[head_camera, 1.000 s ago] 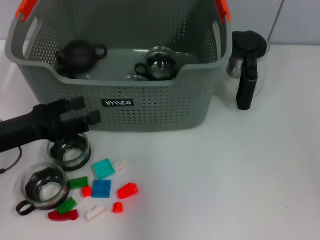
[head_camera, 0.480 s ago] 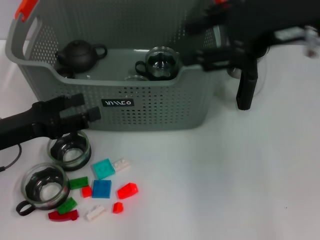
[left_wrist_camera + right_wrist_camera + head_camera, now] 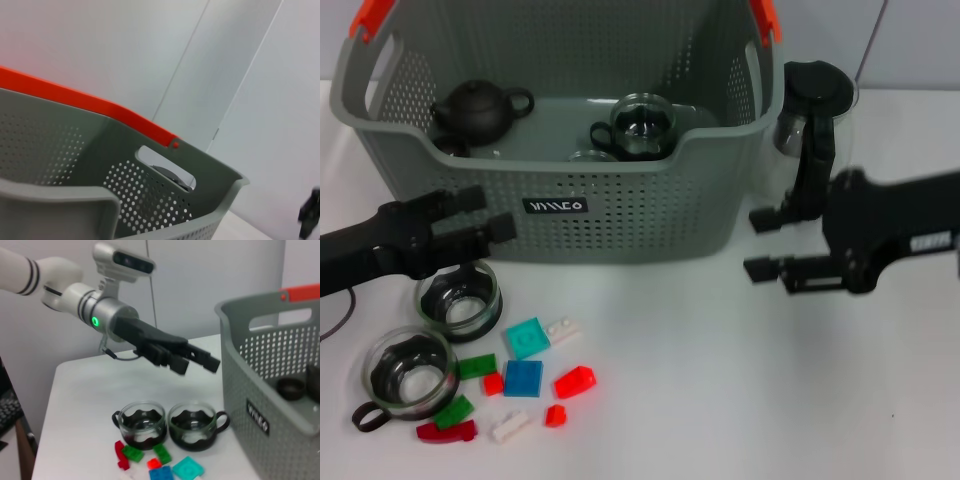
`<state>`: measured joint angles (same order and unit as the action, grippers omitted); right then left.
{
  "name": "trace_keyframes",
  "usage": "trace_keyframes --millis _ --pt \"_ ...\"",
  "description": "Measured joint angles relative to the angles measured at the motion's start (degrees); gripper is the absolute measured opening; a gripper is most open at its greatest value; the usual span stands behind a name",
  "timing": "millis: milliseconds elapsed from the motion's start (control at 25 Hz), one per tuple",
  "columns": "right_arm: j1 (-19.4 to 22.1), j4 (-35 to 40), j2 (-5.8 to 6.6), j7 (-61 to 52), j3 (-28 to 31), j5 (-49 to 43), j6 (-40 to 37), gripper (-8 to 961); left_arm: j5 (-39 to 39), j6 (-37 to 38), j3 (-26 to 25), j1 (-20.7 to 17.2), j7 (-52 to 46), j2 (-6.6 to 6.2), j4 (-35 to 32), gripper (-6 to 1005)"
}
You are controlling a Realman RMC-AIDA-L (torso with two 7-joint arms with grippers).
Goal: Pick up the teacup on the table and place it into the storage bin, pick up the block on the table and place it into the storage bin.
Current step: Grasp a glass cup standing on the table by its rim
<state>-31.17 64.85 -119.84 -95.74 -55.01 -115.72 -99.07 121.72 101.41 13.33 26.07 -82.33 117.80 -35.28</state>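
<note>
1. The left tool (image 3: 480,226) is hovering with its fingers apart and empty, just above a glass teacup (image 3: 459,298) and right in front of the bin (image 3: 620,215).
2. A second teacup (image 3: 408,372) is sitting on the surface (image 3: 740,400), nearer the robot than the left tool, with scattered blocks (image 3: 525,360) beside it.
3. The right tool (image 3: 765,243) is hanging with its fingers apart, holding nothing, just off the bin's right corner.
4. A glass jug (image 3: 815,125) is standing behind the right tool.
5. A dark teapot (image 3: 480,108) and a glass cup (image 3: 642,126) are lying inside the bin.
</note>
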Motion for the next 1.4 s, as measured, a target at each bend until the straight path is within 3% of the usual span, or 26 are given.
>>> trace_keyframes --millis 320,640,760,920,1040,1160,1400 --pt "-1.1 -15.1 0.22 9.0 1.7 0.8 5.5 568 0.0 0.7 -0.6 -0.5 -0.5 -0.06 -0.5 851" --pt "-2.1 -18.6 -0.15 8.9 1.1 0.6 6.6 574 0.9 2.3 0.2 -0.2 -2.7 -0.34 -1.6 851" --pt "-2.1 -19.1 -0.20 9.1 1.1 0.6 6.6 566 1.8 6.1 0.3 -0.5 -6.7 -0.84 -4.9 851" --pt "-2.1 -19.3 -0.19 9.3 1.0 0.6 7.0 566 4.6 13.8 0.4 -0.4 -19.4 -2.10 -14.6 850" --pt "-2.2 -19.3 -0.17 9.3 1.0 0.6 7.2 566 5.9 16.0 3.3 -0.3 -29.3 -3.05 -22.1 850" --pt "-2.2 -19.4 -0.15 9.2 1.1 0.6 7.2 566 6.0 16.5 10.6 -1.1 -39.5 -4.25 -29.5 849" --pt "-2.3 -19.4 -0.13 8.9 1.2 0.6 7.3 565 8.1 16.8 20.3 -2.0 -46.0 -5.46 -39.3 848"
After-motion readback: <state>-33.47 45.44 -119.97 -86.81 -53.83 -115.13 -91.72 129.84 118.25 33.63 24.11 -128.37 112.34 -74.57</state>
